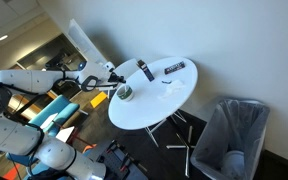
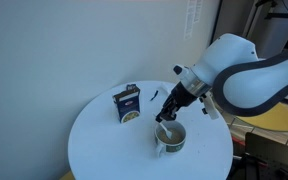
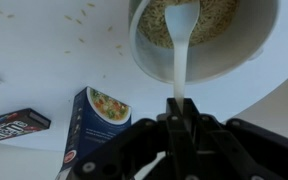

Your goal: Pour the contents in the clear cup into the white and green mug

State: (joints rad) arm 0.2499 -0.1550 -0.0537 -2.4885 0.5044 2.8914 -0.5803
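The mug stands near the right edge of the round white desk and already holds pale grains. No clear cup shows in any view, so pouring looks either done or not what is happening here. The gripper hangs just above the mug, its jaws clenched on the thin handle of a white spoon whose bowl dips into the grains. This looks like stirring or scooping.

A few stray grains lie scattered on the desk. A blue food box stands to the left of the mug, and a flat dark bar lies beyond it. A plain white wall runs behind the desk, and a lined grey bin sits on the floor.
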